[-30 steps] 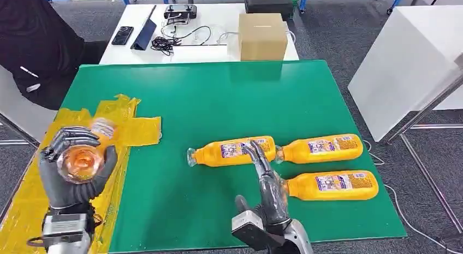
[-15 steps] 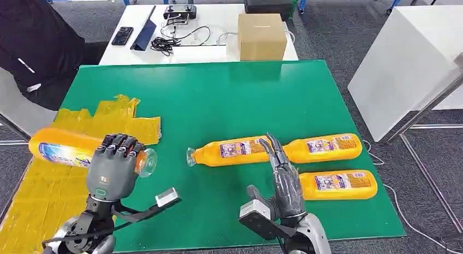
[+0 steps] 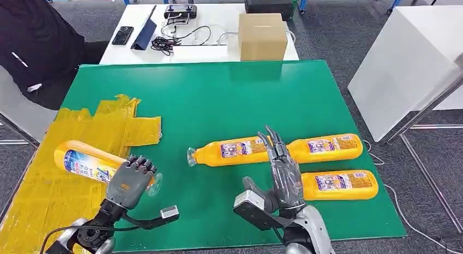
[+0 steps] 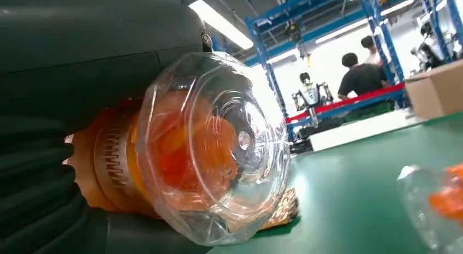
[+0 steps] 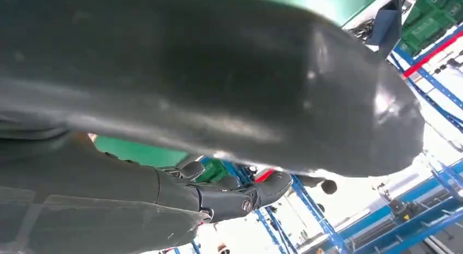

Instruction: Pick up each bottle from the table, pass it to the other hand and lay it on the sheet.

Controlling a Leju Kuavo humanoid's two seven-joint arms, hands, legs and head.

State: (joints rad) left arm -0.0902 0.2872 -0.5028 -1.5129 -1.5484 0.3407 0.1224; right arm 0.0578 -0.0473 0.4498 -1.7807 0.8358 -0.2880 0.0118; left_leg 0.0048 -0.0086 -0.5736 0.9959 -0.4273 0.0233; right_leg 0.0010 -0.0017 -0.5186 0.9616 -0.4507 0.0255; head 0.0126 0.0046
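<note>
Green worktop with a crinkled yellow sheet at its left side, a white table beyond carrying a cardboard box, phone and cables, grey carpet and blue racking around. Left robot hand clamped round the neck end of an orange bottle lying over the sheet; right robot hand empty, fingers straight and spread, above three more bottles lying on the green. Blue-and-white labels too small to read.
</note>
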